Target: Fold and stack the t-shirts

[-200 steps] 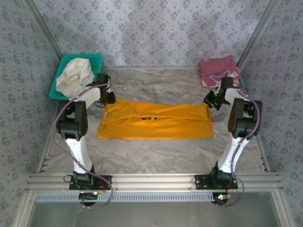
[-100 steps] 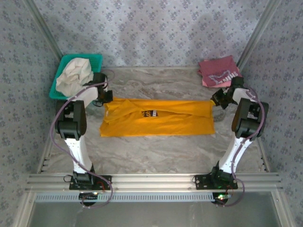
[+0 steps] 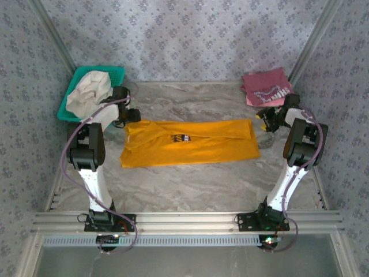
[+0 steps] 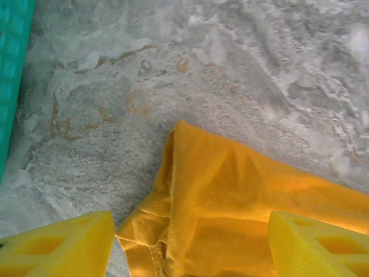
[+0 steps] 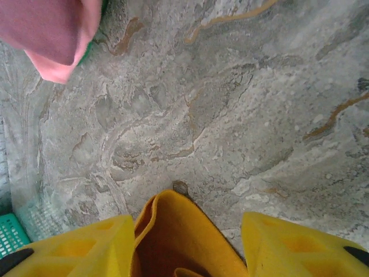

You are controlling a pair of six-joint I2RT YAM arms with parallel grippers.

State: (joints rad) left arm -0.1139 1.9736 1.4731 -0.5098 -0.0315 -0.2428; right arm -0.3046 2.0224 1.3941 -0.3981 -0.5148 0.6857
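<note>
Marble table (image 3: pixel 190 184) ran wide under both arms, with the mustard shirt (image 3: pixel 190 147) lying on it as a long band, left to right. The left gripper (image 4: pixel 190 231) and right gripper (image 5: pixel 187 242) each stood spread over a far corner (nothing pinched, I judged). A teal basket (image 3: pixel 118 72) held a cream cloth (image 3: pixel 89 92). The maroon shirt (image 3: pixel 266 86) sat on the pink shirt (image 3: pixel 252 100) at far right.

A grey marbled table (image 3: pixel 190 179) spreads ahead of the left fingers (image 4: pixel 57 242) and beyond the right fingers (image 5: pixel 75 245), its veins rust-brown in places. A teal basket (image 3: pixel 118 74) lies ahead and off to the left of the left fingers, its wall (image 4: pixel 11 57) at the edge of the left wrist view, and a crumpled cream cloth (image 3: pixel 89 91) fills it. The same basket shows far off past the left-hand one of the right fingers, and a patterned wall (image 3: pixel 190 40) stands far beyond both pairs.
</note>
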